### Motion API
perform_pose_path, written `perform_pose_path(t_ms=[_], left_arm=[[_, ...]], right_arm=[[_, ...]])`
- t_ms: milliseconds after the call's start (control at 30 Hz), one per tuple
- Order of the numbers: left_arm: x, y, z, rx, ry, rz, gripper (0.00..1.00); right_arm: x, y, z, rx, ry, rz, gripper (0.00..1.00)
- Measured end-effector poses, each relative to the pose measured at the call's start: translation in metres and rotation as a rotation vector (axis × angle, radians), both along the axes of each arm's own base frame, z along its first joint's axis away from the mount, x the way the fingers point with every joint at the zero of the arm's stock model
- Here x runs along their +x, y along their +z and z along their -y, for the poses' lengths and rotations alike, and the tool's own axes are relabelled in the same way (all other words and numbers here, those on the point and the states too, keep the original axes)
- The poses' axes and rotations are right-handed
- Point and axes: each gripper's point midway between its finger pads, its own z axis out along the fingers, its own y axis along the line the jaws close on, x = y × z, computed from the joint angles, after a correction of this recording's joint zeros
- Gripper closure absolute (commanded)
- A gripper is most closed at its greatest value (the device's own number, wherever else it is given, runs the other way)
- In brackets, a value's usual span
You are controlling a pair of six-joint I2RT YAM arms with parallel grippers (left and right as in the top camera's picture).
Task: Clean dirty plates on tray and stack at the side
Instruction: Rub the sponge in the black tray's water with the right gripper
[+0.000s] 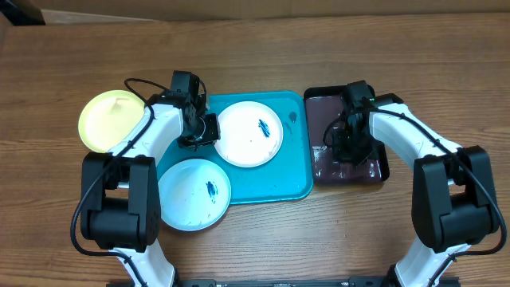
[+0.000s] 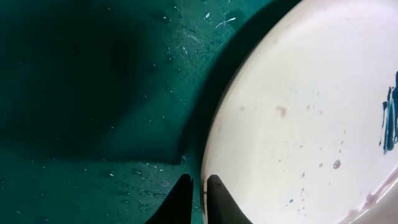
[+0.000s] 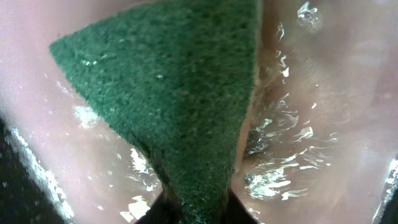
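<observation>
Left tool [image 2: 198, 182] pinched narrow on left rim of white plate [image 1: 249, 134]; plate on far half of tray [image 1: 279, 183], mid-worktop. Right tool [image 1: 347, 143] grips green sponge [image 3: 168, 93] in black tray [image 1: 381, 169], toward worktop right edge. Smear [image 1: 262, 126] lies left of sponge; right arm nearer.

L gripper [image 2: 200, 190], 9 o'clock, is pinched on white round plastic plate [image 2: 298, 112]; R gripper [image 3: 199, 214], 3 o'clock, on green abrasive sponge [image 3: 168, 81].
</observation>
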Motion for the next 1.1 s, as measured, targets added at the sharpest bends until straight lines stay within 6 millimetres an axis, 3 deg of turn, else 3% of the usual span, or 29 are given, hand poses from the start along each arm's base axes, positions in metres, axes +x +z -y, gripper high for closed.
perform_pose_path(t_ms=[67, 133, 200, 367, 533, 733, 900, 1100], left_arm=[[0.0, 0.0, 0.0, 0.0, 0.0, 0.0, 0.85], [0.0, 0.0, 0.0, 0.0, 0.0, 0.001, 0.85], [0.0, 0.0, 0.0, 0.0, 0.0, 0.0, 0.85], [0.0, 0.0, 0.0, 0.0, 0.0, 0.0, 0.85], [0.0, 0.0, 0.0, 0.0, 0.0, 0.0, 0.84], [0.0, 0.0, 0.0, 0.0, 0.0, 0.0, 0.84], [0.0, 0.0, 0.0, 0.0, 0.0, 0.0, 0.84], [0.0, 0.0, 0.0, 0.0, 0.0, 0.0, 0.84]], right_arm=[[-0.006, 0.003, 0.001, -0.002, -0.006, -0.032, 0.15], [-0.01, 0.01, 0.003, -0.003, -0.011, -0.06, 0.11], [0.001, 0.02, 0.002, 0.006, -0.014, -0.036, 0.12], [0.028, 0.034, 0.001, 0.02, -0.026, 0.051, 0.24], [0.025, 0.027, 0.003, 0.012, -0.026, 0.047, 0.31], [0.015, 0.008, 0.004, 0.017, -0.025, 0.038, 0.33], [0.015, 0.006, -0.001, 0.042, -0.028, 0.039, 0.5], [0.017, 0.006, -0.002, 0.051, -0.026, 0.047, 0.44]])
